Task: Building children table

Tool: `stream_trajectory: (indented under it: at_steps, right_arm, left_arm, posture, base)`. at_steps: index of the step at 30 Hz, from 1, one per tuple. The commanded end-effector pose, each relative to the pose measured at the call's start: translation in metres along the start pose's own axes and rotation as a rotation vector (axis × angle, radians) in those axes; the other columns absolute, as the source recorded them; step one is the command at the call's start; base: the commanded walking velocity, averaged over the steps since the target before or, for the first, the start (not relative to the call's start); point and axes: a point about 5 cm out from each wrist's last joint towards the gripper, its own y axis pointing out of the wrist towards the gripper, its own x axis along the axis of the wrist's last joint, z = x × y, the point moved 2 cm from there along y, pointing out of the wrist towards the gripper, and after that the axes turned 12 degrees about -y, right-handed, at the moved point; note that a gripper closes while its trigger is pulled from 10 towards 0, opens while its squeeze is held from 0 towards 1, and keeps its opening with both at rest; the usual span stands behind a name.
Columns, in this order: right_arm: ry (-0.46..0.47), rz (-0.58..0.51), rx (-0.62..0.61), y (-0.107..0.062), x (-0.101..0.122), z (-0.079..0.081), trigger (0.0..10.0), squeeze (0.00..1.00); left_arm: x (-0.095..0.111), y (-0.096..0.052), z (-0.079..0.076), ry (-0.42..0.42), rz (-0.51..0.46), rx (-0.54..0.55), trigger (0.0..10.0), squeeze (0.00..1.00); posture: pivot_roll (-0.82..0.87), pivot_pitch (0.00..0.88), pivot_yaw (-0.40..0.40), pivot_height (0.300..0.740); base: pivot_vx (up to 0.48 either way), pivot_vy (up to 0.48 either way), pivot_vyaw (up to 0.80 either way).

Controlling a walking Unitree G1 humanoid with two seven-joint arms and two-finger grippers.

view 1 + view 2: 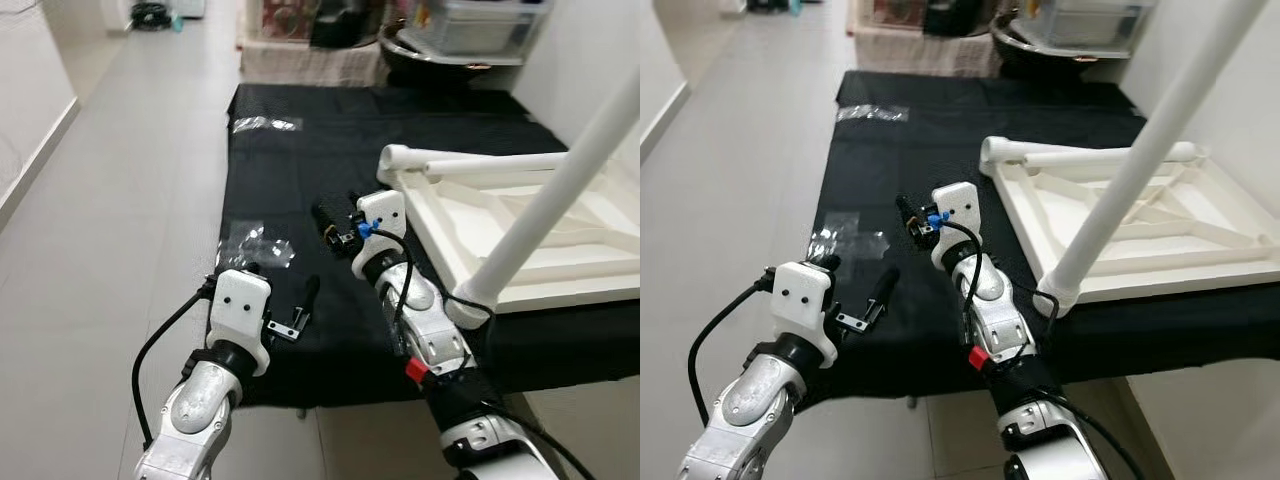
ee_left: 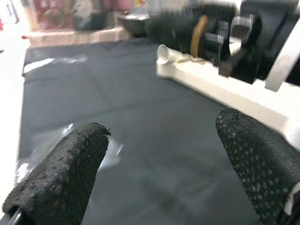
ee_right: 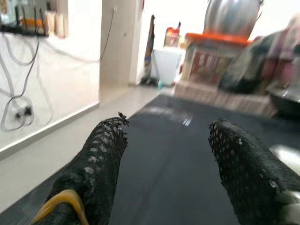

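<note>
a black cloth (image 1: 300, 180) lies on a raised table top above the grey floor (image 1: 130, 200) and takes up the middle of the head views. the white children's table (image 1: 520, 225) lies upside down on the right part of the cloth, in the middle right of the frame. you can see the ribs on its underside. one white table leg (image 1: 470, 160) lies flat along the far edge of the table. another white table leg (image 1: 555, 190) stands up from the near corner of the table and runs off the upper right of the frame.

the left gripper (image 1: 300, 300) is in the lower left of the frame, low over the near edge of the cloth. in the left wrist view its two black fingers (image 2: 61, 178) are spread wide apart with nothing between them, and the cloth shows in the gap.

the right gripper (image 1: 328, 222) is near the middle of the frame, just beside the left edge of the white table. it points to the left, over the cloth. in the right wrist view its two black fingers (image 3: 98, 164) are also spread apart and hold nothing.

a clear plastic bag (image 1: 255, 245) lies flat on the cloth in front of the left gripper. another clear plastic bag (image 1: 265, 124) lies further away, toward the upper left of the cloth. past the far end of the cloth, at the top of the frame, there is a plastic storage box (image 1: 480, 25) and some other house things that are too blurry to name.
</note>
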Motion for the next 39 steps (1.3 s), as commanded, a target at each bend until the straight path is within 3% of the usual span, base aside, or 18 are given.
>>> stream_trajectory:
  at_steps: [1,12,15,17,19,22,26,30,35,37,39]
  right_arm:
    - [0.001,0.031,0.007,-0.005,-0.01,0.003,10.0,0.0]
    - [-0.004,0.059,-0.004,-0.002,-0.002,-0.003,10.0,0.0]
    - [-0.019,0.135,0.005,0.006,-0.004,-0.006,10.0,0.0]
    - [-0.053,0.256,0.027,0.017,-0.009,-0.014,10.0,0.0]
    - [-0.054,0.283,0.032,0.022,-0.007,-0.018,10.0,0.0]
    - [-0.124,0.327,0.066,0.035,-0.002,-0.029,10.0,0.0]
    - [-0.2,0.461,0.031,0.045,-0.013,-0.048,10.0,0.0]
    - [-0.27,0.651,0.076,0.038,-0.037,-0.066,10.0,0.0]
    - [-0.275,0.718,0.101,0.032,-0.045,-0.07,10.0,0.0]
    - [-0.279,0.824,0.133,0.02,-0.059,-0.076,10.0,0.0]
    - [-0.282,0.863,0.135,0.015,-0.064,-0.079,10.0,0.0]
  left_arm:
    - [-0.002,0.002,-0.001,0.003,0.003,-0.001,10.0,0.0]
    - [-0.006,0.002,0.0,0.007,0.034,0.01,10.0,0.0]
    - [-0.007,0.003,0.002,0.006,0.033,0.016,10.0,0.0]
    - [-0.008,0.003,0.002,-0.002,0.036,0.011,10.0,0.0]
    - [-0.008,0.003,0.001,0.004,0.033,0.008,10.0,0.0]
    - [-0.012,0.001,-0.001,0.0,0.05,-0.006,10.0,0.0]
    - [-0.021,-0.004,-0.007,-0.04,0.104,-0.046,10.0,0.0]
    - [-0.034,-0.014,-0.021,-0.075,0.179,-0.133,10.0,0.0]
    - [-0.037,-0.018,-0.026,-0.093,0.204,-0.163,10.0,0.0]
    - [-0.042,-0.022,-0.028,-0.102,0.232,-0.174,10.0,0.0]
    - [-0.044,-0.023,-0.029,-0.103,0.245,-0.181,10.0,0.0]
  posture:
    - [0.07,0.077,-0.092,0.74]
    - [0.08,0.076,-0.097,0.74]
    - [0.07,0.084,-0.097,0.74]
    - [0.07,0.09,-0.096,0.74]
    - [0.07,0.09,-0.096,0.74]
    - [0.07,0.096,-0.096,0.74]
    - [0.06,0.108,-0.096,0.74]
    - [0.06,0.126,-0.108,0.74]
    - [0.05,0.133,-0.107,0.74]
    - [0.04,0.145,-0.113,0.74]
    - [0.03,0.147,-0.117,0.74]
  base:
    - [0.277,0.0,0.0]
    - [0.156,0.0,0.0]
    - [0.0,0.0,0.0]
    - [0.0,0.0,0.0]
    - [0.0,0.0,0.0]
    - [0.0,0.0,0.0]
    - [0.0,0.0,0.0]
    - [0.0,0.0,0.0]
    - [0.0,0.0,0.0]
    - [0.0,0.0,0.0]
    - [0.0,0.0,0.0]
